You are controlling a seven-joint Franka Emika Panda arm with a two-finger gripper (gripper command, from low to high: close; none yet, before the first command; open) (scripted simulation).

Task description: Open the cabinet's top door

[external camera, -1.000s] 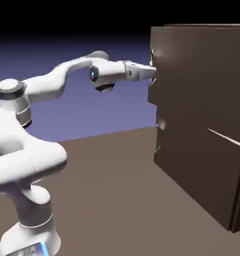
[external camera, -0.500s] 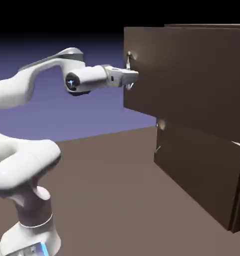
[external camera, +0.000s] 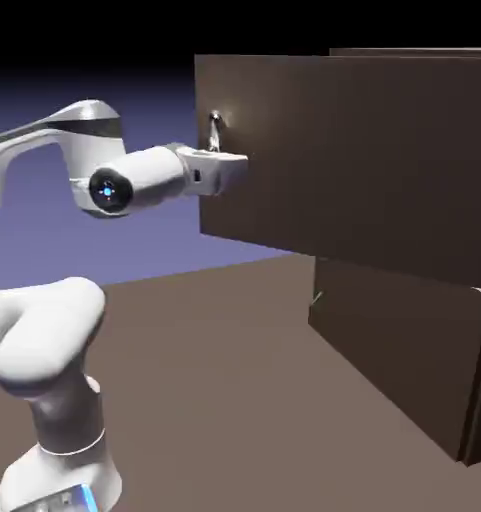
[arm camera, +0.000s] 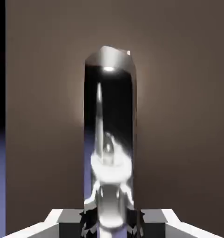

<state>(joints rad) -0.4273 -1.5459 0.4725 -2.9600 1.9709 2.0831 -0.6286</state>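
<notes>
With its long axis upright, silver handle (arm camera: 109, 116), jaws (arm camera: 112, 223) clenched on it.

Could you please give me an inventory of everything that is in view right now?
cabinet: one, dark brown, at the exterior view's right
top door: one, dark brown, swung out from the cabinet's upper part toward the exterior view's left
handle: one, shiny silver, on the top door near its free edge, between the finger tips
lower door: one, dark brown, below the top door, partly hidden by it
tabletop: one, brown, under the robot and cabinet
backdrop: one, blue-violet turning black higher up, behind everything
robot arm: one, white, at the exterior view's left
gripper: one, white with two grey finger tips, closed on the handle
</notes>
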